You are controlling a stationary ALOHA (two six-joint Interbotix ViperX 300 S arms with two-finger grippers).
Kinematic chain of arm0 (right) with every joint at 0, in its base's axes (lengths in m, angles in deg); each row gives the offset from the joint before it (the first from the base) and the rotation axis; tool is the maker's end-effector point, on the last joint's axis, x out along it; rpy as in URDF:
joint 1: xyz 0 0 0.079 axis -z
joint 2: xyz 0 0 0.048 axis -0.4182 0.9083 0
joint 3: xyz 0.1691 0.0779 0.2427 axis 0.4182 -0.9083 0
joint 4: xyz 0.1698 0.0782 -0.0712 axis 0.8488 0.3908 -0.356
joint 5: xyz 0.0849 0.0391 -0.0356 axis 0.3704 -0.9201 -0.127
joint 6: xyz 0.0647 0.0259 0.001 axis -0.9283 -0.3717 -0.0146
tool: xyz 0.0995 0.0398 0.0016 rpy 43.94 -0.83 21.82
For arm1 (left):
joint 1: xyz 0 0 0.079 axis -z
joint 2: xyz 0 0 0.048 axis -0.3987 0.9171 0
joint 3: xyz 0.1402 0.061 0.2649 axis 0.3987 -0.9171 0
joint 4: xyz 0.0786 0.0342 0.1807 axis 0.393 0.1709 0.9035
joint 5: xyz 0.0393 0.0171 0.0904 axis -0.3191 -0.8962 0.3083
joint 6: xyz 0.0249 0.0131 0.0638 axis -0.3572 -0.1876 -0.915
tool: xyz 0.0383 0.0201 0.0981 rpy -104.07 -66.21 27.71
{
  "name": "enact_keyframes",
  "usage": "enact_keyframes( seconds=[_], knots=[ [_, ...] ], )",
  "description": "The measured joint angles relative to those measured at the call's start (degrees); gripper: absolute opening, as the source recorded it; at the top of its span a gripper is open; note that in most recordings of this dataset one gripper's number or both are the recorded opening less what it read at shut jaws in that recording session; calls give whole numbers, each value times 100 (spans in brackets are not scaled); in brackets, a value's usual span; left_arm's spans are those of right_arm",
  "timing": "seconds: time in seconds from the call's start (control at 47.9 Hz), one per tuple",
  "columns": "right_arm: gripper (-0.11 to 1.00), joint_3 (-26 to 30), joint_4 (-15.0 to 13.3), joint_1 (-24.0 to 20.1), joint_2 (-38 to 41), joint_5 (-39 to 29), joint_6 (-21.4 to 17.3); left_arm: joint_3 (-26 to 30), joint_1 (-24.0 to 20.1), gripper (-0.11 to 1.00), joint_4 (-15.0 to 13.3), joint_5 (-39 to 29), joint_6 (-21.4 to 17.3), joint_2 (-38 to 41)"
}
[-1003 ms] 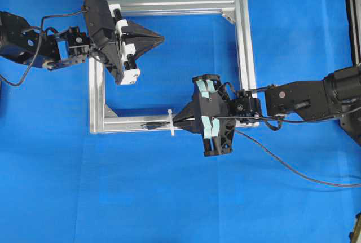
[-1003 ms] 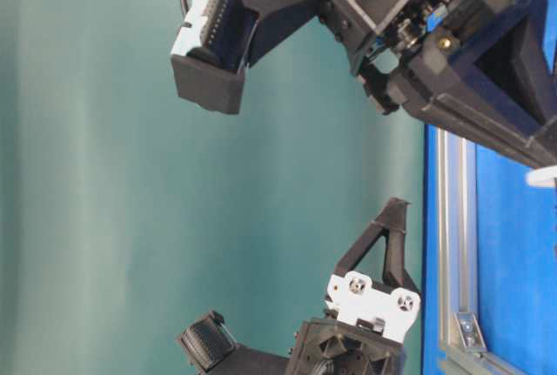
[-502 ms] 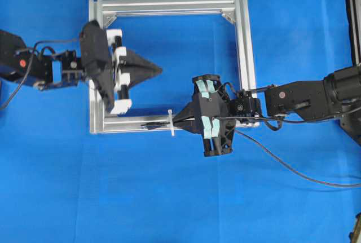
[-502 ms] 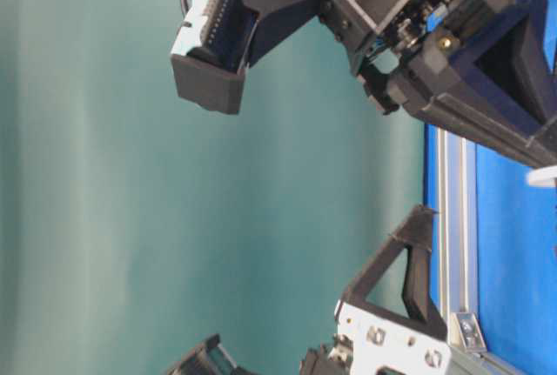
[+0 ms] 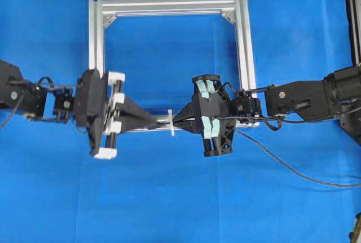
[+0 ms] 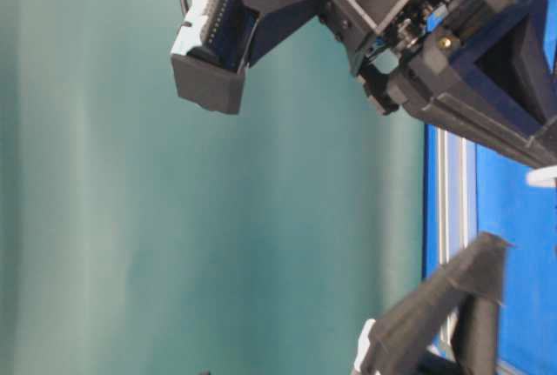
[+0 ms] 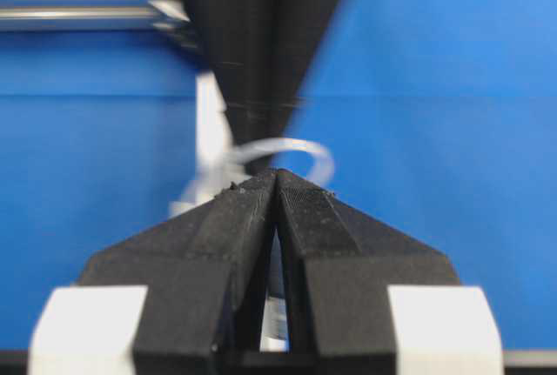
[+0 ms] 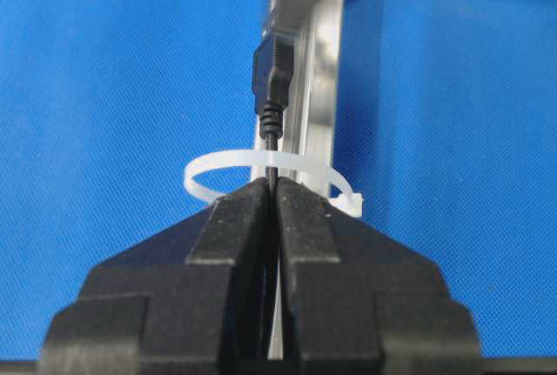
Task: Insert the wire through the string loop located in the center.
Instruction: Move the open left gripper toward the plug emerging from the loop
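Clearly, the right claw (image 8: 271, 185) is seen pressed together on the wire (image 8: 272, 153), which is pinched between its black fingertips (image 8: 239, 205) in the right wrist view. From that pinch the wire runs straight ahead through the string loop (image 8: 261, 162), and its dark plug tip (image 8: 273, 79) is seen beyond the loop, over the lower bar of the aluminium frame (image 5: 245, 57). In the overhead view the right claw (image 5: 176, 120) is pointed at the loop (image 5: 170, 122) from the right, its tips touching or just beside it. The slack of the wire (image 5: 293, 169) is trailed away to the lower right across the blue table (image 5: 180, 198).

The left claw (image 7: 277, 175) is also shut, with nothing seen gripped; its tips are met in a point just short of the loop (image 7: 296, 150), opposite the right claw's fingers (image 7: 261, 44). From above, the left claw (image 5: 157, 121) is placed just left of the loop, over the frame's lower bar. Whether it touches the plug cannot be told.
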Motion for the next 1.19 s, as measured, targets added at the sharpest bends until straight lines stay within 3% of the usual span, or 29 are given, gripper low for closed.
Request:
enact_keyframes(
  seconds=[0.94,1.087,1.191],
  knots=[
    [-3,-9,0,-9,0,0,9,18,176,1,0,-79,0,0],
    [-3,-9,0,-9,0,-9,9,18,185,16,0,-79,0,0],
    [-3,-9,0,0,0,0,9,18,176,43,0,-79,-9,0]
  ],
)
